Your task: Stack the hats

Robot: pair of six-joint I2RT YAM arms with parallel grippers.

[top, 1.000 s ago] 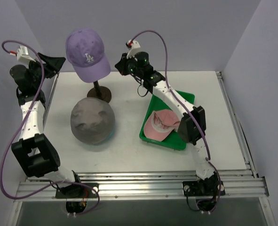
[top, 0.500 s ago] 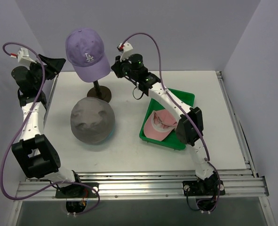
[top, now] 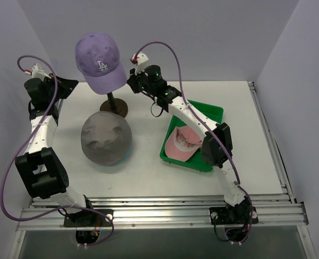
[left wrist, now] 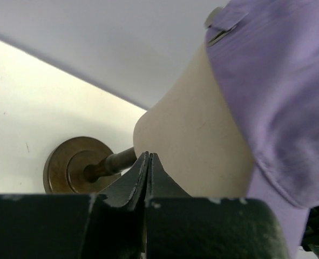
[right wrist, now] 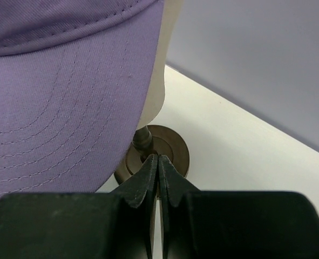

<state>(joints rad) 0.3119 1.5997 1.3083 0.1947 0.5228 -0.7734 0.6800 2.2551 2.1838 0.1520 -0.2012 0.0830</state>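
The lilac cap (top: 100, 62) with a white "LA" logo sits on a cream mannequin head (left wrist: 197, 140). In front of it on the table lies the grey floppy hat (top: 106, 138). The pink cap (top: 183, 143) rests in the green tray (top: 213, 112). Just left of the lilac cap hangs my left gripper (top: 73, 83), shut on nothing, its tips (left wrist: 149, 156) pointing at the mannequin head below the cap's edge (left wrist: 278, 91). My right gripper (top: 131, 80) is also shut and empty, close to the right of the cap's brim (right wrist: 62, 91).
The mannequin head stands on a thin post with a round brown base (top: 114, 108). Pale walls close in the table at the back and on both sides. A metal rail (top: 159, 208) runs along the near edge by the arm bases.
My left gripper has shut and shifted slightly right, toward the lilac cap. The right gripper has moved left, up to the cap's brim. The hats have not moved.
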